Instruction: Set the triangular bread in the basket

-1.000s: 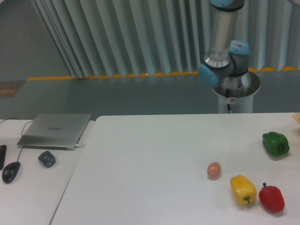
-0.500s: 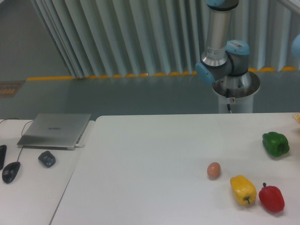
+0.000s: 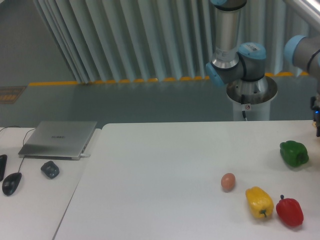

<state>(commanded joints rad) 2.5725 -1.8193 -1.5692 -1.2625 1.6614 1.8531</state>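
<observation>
The hand barely pokes in at the far right edge of the desk; I cannot tell its state. No bread or basket shows, presumably off right.

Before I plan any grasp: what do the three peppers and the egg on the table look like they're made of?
The green pepper, yellow pepper and red pepper look like smooth, glossy plastic replicas, judging by uniform colour and soft highlights, though real ones can't be excluded. The egg is matte tan; shell or plastic, unclear.
</observation>
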